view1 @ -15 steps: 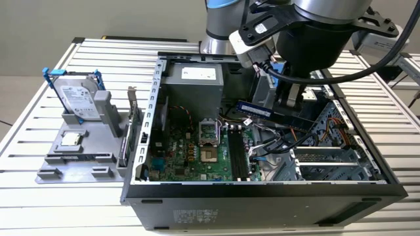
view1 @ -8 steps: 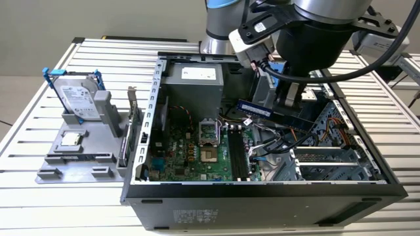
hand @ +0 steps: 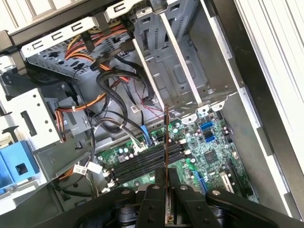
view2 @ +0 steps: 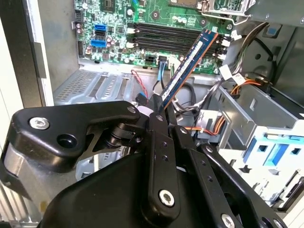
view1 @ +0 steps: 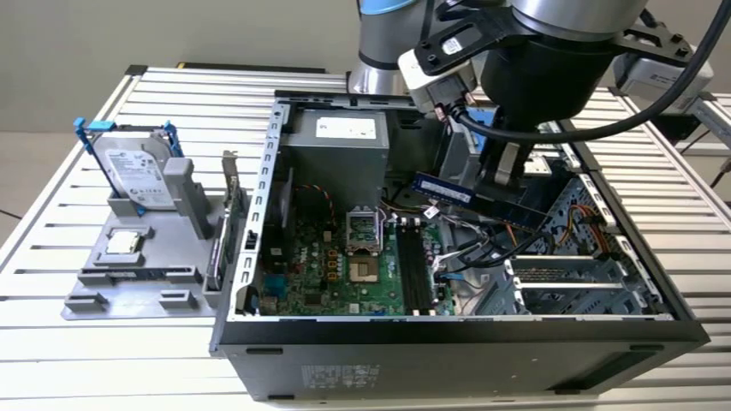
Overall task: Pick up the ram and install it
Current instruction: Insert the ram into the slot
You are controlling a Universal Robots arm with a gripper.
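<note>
Ram [view2: 190, 61] juts lengthwise from my fingers [view2: 157, 111], which are closed tight on it; it hangs near the memory slots [view2: 166, 40], crosswise to them.

You see the ram [view1: 443, 188] inside the open computer case [view1: 270, 171], above the motherboard [view1: 331, 274]; the hard drive [view1: 132, 175] stands outside, at the exterior view's left.
</note>
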